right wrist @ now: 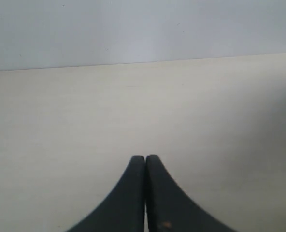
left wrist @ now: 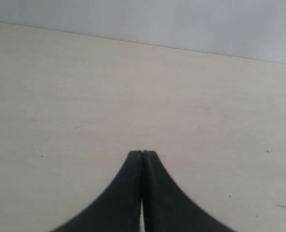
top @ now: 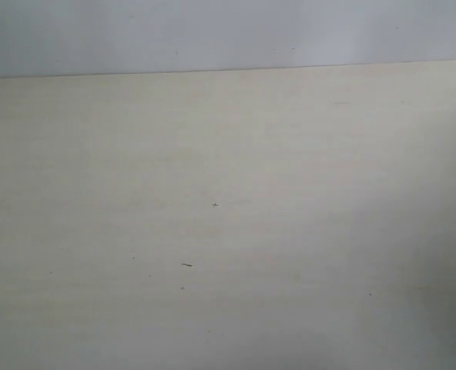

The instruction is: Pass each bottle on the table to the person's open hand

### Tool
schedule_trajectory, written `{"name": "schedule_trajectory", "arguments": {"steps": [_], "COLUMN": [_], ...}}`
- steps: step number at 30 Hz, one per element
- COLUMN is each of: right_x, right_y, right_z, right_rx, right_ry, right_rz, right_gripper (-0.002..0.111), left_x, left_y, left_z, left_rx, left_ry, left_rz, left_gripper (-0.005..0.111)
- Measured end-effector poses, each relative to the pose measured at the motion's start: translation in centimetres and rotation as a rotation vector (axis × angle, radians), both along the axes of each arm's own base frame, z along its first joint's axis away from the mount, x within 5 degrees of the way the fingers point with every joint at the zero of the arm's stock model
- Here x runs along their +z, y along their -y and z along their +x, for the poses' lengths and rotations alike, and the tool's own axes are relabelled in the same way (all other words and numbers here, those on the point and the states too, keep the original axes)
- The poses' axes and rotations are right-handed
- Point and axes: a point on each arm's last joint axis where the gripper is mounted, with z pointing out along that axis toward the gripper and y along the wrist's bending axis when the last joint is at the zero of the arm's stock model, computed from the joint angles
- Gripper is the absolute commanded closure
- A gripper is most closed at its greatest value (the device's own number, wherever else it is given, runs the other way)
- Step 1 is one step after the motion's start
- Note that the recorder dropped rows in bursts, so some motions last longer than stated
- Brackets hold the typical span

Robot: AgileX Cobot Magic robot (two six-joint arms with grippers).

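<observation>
No bottle shows in any view, and no person's hand either. The pale beige table [top: 290, 193] fills the exterior view, with neither arm in it. In the left wrist view my left gripper [left wrist: 142, 153] is shut, its two black fingers pressed together over bare tabletop [left wrist: 61, 96] with nothing between them. In the right wrist view my right gripper [right wrist: 145, 157] is likewise shut and holds nothing, above bare tabletop [right wrist: 220, 121].
A few tiny dark specks [top: 186, 265] and a small cross mark [top: 215, 205] dot the table. The table's far edge [top: 228, 71] meets a plain grey-white wall [top: 228, 31].
</observation>
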Motion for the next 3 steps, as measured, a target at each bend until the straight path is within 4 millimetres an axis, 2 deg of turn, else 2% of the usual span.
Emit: {"name": "schedule_trajectory", "arguments": {"steps": [3], "right_x": [0.00], "right_y": [0.00], "right_z": [0.00], "right_rx": [0.000], "right_ry": [0.000], "right_rz": [0.000], "right_gripper": [0.108], "left_x": [0.00], "left_y": [0.00], "left_z": [0.00], "left_rx": [0.000], "left_ry": [0.000], "left_rz": [0.000], "left_gripper": [0.107]}}
